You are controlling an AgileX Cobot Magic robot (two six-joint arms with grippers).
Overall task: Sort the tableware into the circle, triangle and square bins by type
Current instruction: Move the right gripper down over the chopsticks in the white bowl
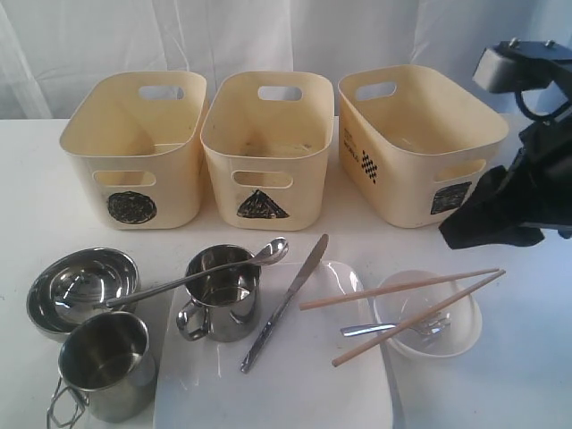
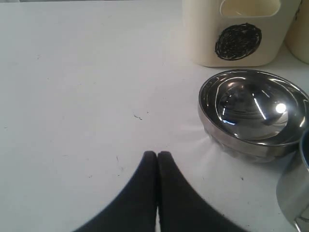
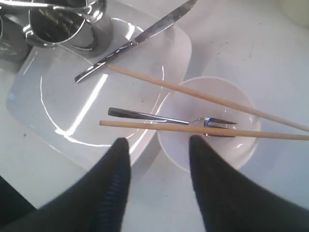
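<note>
Three cream bins stand at the back: circle (image 1: 134, 152), triangle (image 1: 268, 147) and square (image 1: 420, 143). In front lie a steel bowl (image 1: 80, 286), one mug (image 1: 107, 362), and a second mug (image 1: 219, 290) on the white plate (image 1: 277, 384) with a spoon (image 1: 206, 273) and a knife (image 1: 286, 304). Chopsticks (image 1: 402, 288) and a fork (image 1: 384, 329) rest across the clear bowl (image 1: 447, 335). My right gripper (image 3: 159, 140) hangs open above the gap between plate (image 3: 72, 96) and clear bowl (image 3: 241, 150), holding nothing. My left gripper (image 2: 157, 153) is shut and empty beside the steel bowl (image 2: 251, 113).
The white table runs bare to the left of the steel bowl in the left wrist view. The circle bin (image 2: 236, 34) stands just behind that bowl. My right arm (image 1: 527, 134) rises at the right edge, close to the square bin.
</note>
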